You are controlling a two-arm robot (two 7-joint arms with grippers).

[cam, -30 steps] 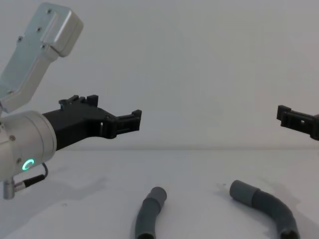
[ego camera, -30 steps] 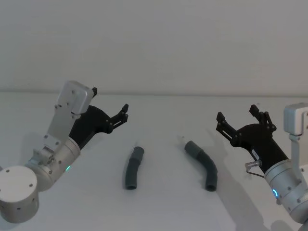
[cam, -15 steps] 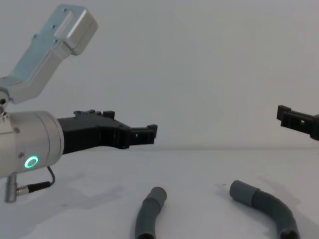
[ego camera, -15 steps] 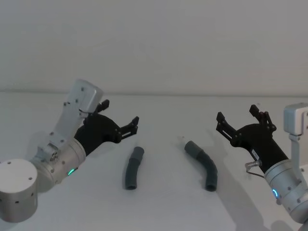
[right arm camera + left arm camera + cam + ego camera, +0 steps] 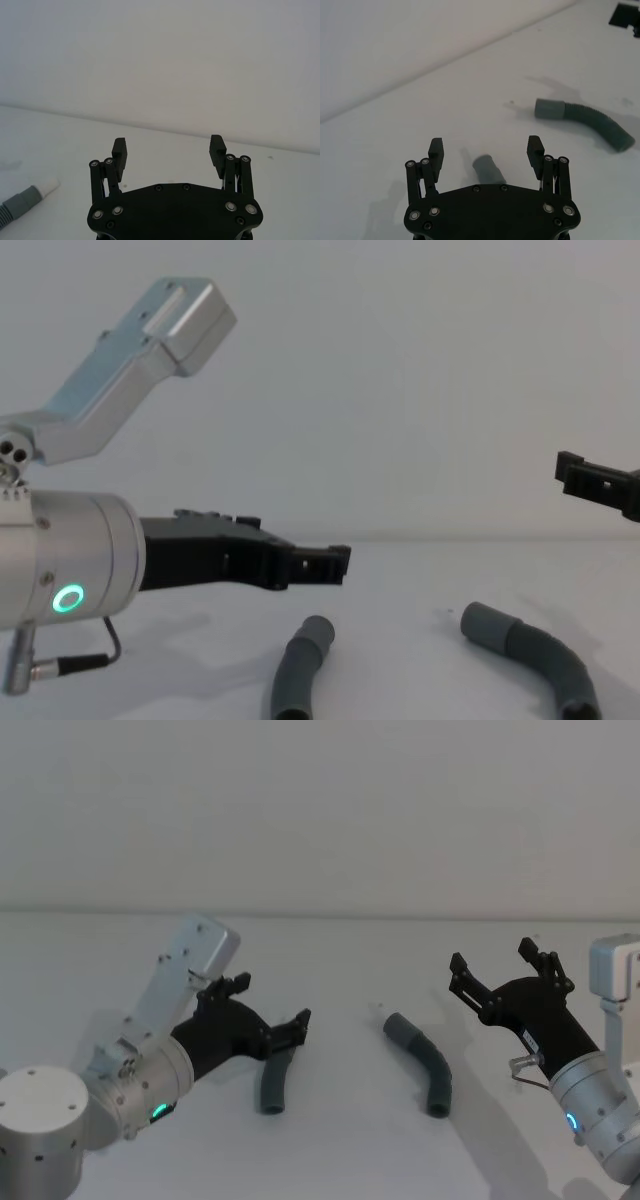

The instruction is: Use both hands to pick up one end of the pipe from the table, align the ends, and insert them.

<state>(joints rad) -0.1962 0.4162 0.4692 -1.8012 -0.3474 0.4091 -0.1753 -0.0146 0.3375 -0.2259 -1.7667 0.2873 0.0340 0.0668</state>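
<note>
Two dark-grey ribbed pipe pieces lie on the white table (image 5: 350, 1150). The left piece (image 5: 272, 1085) (image 5: 298, 670) has its far end under my left gripper (image 5: 272, 1002) (image 5: 335, 565), which hovers open just above it. In the left wrist view that smooth end (image 5: 489, 169) sits between the spread fingers of the left gripper (image 5: 485, 145). The right piece (image 5: 425, 1060) (image 5: 535, 652) (image 5: 585, 120) curves, and its ends are grey. My right gripper (image 5: 490, 957) (image 5: 167, 143) (image 5: 590, 480) hangs open in the air, to the right of that piece and apart from it.
A plain pale wall rises behind the table. Bare white surface lies between the two pipe pieces and in front of them.
My left gripper has moved forward, down and to the right, from beside the left pipe piece to over its far end. The right arm and both pieces have not moved.
</note>
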